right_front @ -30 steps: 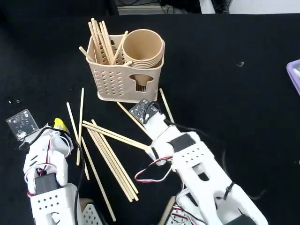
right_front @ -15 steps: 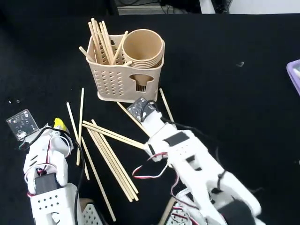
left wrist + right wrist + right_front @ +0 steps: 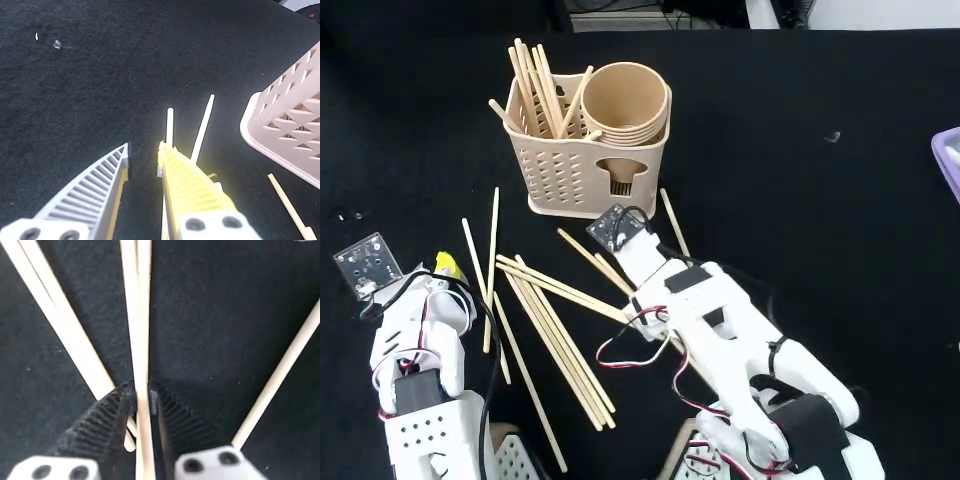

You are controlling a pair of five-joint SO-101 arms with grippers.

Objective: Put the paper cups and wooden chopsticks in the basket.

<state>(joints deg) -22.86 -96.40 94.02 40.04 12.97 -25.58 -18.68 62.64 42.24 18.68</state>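
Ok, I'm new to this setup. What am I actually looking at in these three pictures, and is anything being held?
Two small white robot arms sit side by side at a black table. The wide picture comes from a fixed camera looking down on the table. The other two come from a camera on each arm's wrist, looking along its claw. A beige basket already holds stacked paper cups and standing chopsticks. Loose chopsticks lie scattered on the table. The right claw is closed just above two chopsticks and holds nothing. The left claw is open and holds nothing.
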